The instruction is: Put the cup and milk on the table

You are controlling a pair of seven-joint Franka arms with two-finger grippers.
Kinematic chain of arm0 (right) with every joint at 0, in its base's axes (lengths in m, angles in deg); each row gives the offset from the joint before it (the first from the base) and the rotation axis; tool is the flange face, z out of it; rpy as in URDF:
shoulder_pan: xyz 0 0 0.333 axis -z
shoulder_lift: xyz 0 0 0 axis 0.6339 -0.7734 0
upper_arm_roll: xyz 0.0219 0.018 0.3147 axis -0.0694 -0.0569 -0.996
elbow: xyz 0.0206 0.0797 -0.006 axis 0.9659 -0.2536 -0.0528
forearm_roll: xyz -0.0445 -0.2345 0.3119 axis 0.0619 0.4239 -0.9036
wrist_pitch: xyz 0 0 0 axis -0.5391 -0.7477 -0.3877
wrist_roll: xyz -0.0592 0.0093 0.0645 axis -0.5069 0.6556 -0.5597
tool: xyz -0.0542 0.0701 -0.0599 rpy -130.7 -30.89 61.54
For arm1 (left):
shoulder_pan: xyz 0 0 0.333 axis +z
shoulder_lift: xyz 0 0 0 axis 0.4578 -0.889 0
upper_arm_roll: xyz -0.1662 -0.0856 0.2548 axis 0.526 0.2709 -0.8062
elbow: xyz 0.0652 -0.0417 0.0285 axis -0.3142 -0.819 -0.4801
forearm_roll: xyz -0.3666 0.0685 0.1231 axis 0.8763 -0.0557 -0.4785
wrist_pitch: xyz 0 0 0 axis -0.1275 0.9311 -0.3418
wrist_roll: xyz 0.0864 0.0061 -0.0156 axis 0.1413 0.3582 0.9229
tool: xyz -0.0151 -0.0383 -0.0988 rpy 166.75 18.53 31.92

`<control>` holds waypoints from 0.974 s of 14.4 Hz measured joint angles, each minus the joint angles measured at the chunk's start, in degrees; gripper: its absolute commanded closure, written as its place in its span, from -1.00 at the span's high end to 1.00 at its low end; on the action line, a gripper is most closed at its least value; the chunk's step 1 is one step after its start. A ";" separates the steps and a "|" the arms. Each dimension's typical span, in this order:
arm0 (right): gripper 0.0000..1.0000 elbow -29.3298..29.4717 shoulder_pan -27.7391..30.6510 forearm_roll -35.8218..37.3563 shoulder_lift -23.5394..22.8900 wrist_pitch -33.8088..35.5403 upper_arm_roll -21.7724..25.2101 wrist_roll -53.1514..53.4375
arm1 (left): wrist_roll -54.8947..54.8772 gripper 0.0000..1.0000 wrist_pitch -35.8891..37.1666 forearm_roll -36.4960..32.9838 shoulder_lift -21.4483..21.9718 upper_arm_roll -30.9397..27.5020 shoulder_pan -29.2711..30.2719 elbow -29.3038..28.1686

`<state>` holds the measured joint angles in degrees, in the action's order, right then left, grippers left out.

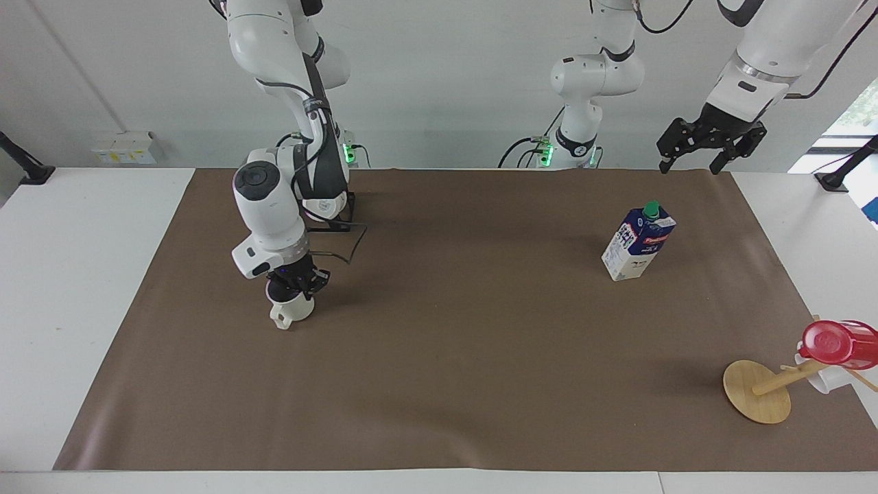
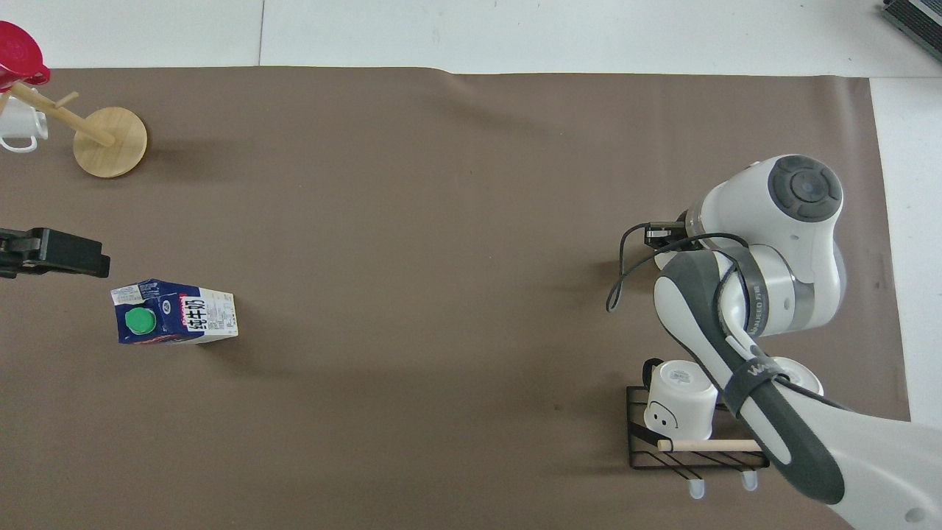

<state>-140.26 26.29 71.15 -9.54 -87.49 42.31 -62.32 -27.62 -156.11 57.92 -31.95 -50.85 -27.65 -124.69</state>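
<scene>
The cream-white cup (image 1: 292, 311) hangs upright from my right gripper (image 1: 296, 287), which is shut on its rim, low over the brown mat (image 1: 480, 357) toward the right arm's end of the table. I cannot tell whether the cup's base touches the mat. In the overhead view the right arm hides the cup. The milk (image 1: 639, 241) stands upright on the mat toward the left arm's end; it also shows in the overhead view (image 2: 176, 316). My left gripper (image 1: 710, 145) (image 2: 51, 252) waits open and empty, raised beside the milk.
A black wire rack (image 2: 662, 456) holding two upside-down white mugs (image 2: 681, 405) stands near the right arm's base. An upright wooden mug tree (image 1: 758, 391) with a red cup (image 1: 837, 343) and a white mug (image 1: 823, 379) stands at the mat's corner.
</scene>
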 measured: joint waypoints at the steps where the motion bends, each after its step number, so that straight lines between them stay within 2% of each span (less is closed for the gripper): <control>1: -1.00 0.62 -0.09 -0.09 0.04 0.07 -0.03 1.82 | 0.00 1.00 0.00 0.00 0.00 0.00 0.00 0.00; 4: -1.00 3.68 -1.35 -0.17 0.12 2.76 -0.41 9.76 | -0.07 1.00 0.00 0.00 0.00 0.03 0.00 0.00; 9: -1.00 8.09 -7.89 -0.18 0.14 5.62 -0.55 24.92 | -0.14 1.00 0.00 0.00 0.00 0.03 0.00 0.00; 14: -1.00 11.27 -13.79 -0.25 -0.26 9.44 -0.61 31.98 | -0.14 1.00 0.01 0.00 0.00 0.02 0.00 0.00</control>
<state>-129.00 12.49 70.90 -9.80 -78.05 41.70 -30.34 -27.76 -156.11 57.92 -31.95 -50.83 -27.65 -124.69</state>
